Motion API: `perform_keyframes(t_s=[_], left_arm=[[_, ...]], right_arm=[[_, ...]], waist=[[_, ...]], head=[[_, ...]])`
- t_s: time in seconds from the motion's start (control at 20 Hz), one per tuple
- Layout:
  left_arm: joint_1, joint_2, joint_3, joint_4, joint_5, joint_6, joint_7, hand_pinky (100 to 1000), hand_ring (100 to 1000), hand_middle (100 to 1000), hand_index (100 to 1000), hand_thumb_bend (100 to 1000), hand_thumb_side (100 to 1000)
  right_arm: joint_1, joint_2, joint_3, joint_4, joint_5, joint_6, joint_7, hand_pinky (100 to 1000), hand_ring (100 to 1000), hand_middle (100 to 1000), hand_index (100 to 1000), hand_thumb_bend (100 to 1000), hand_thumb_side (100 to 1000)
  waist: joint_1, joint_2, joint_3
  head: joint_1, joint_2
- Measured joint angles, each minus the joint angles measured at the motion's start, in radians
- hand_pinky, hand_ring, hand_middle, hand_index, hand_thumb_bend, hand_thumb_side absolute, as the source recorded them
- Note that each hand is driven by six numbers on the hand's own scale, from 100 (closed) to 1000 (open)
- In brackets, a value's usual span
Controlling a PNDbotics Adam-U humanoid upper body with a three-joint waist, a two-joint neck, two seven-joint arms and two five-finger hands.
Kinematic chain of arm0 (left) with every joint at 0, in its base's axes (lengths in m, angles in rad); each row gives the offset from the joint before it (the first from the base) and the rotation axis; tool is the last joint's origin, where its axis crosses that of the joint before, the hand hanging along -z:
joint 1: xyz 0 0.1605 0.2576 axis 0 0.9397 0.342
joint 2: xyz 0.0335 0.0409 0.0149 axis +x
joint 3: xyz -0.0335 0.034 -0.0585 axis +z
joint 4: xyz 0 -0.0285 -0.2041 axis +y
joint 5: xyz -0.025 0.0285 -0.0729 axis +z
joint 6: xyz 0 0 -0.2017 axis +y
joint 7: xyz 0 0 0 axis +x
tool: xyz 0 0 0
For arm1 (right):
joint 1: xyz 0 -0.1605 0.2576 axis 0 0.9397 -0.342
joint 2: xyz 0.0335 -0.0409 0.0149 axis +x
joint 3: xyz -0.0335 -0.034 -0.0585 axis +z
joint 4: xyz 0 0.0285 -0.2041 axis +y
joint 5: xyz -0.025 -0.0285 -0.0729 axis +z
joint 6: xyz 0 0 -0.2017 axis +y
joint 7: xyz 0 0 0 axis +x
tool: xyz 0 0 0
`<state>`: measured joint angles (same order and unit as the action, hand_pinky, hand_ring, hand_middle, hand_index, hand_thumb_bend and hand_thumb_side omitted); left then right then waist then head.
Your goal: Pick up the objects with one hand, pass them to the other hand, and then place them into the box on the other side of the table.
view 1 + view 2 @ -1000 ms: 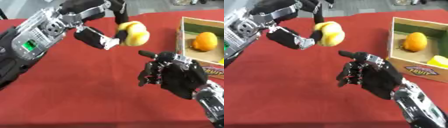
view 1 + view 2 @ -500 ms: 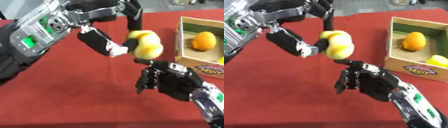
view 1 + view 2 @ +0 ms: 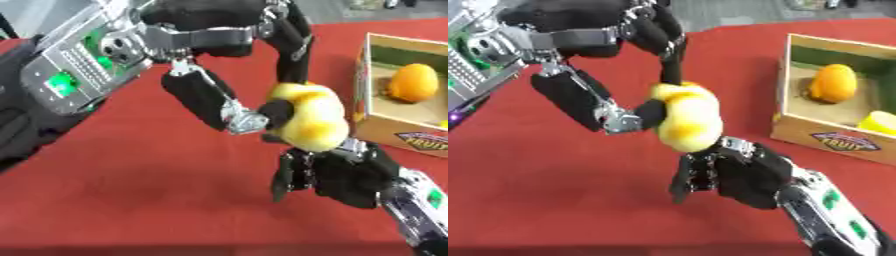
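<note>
Your left hand (image 3: 262, 75) is clasping the yellow fruit (image 3: 308, 117), thumb under its near side and fingers curled over the top, and carries it in the air above the red tablecloth (image 3: 131, 185). The fruit hangs directly over your right hand (image 3: 741, 172), which waits beneath with its thumb edge up and fingers relaxed, grasping nothing. That is the relation to work from: the fruit is above and just touching, or all but touching, the right hand's upper edge (the views do not settle which). Its long axis runs roughly up and down, so the receiving fingers would need to close around its lower half.

The cardboard box (image 3: 833, 140) lies on your right, nearer the right hand than the left, with an orange fruit (image 3: 833, 84) already inside.

The right eye view shows a second yellow piece (image 3: 878, 122) in the box's near corner, which the left eye view cuts almost entirely off at its edge. The left eye view shows more of the left forearm.
</note>
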<state>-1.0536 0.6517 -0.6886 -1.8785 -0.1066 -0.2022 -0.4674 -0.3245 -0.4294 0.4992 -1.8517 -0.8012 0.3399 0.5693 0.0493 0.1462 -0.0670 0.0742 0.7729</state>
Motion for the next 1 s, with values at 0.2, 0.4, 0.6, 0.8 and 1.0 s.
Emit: perform_keyframes(t_s=[0.2,0.4,0.6,0.8,1.0], left_arm=[[0.000,0.000,-0.002,0.004,0.000,-0.006,-0.009,668,575,487,521,100,251],[0.001,0.000,-0.002,0.006,-0.002,-0.021,-0.010,673,594,508,545,100,251],[0.004,0.000,-0.002,-0.010,-0.025,-0.050,-0.009,678,583,512,556,100,222],[0.004,0.002,0.006,-0.030,-0.067,-0.085,0.007,678,583,513,557,100,213],[0.006,0.005,0.015,-0.034,-0.094,-0.106,0.035,674,578,507,550,100,218]], right_arm=[[0.007,0.000,0.000,0.008,0.033,0.000,0.015,663,671,532,1000,100,730],[0.027,-0.027,-0.002,0.008,0.080,-0.011,0.070,658,672,532,1000,100,798],[0.045,-0.089,-0.010,0.002,0.121,-0.024,0.159,664,671,537,1000,100,867],[0.058,-0.128,-0.006,0.005,0.110,-0.030,0.261,672,676,541,1000,100,865],[0.062,-0.149,0.008,0.003,0.073,-0.047,0.311,670,682,546,1000,100,849]], waist=[[0.000,0.002,0.002],[-0.001,0.004,0.003],[-0.001,0.005,0.007],[-0.001,0.005,0.014],[-0.001,0.005,0.019]], head=[[-0.006,0.000],[-0.007,0.000],[-0.008,0.000],[-0.015,0.000],[-0.015,0.000]])
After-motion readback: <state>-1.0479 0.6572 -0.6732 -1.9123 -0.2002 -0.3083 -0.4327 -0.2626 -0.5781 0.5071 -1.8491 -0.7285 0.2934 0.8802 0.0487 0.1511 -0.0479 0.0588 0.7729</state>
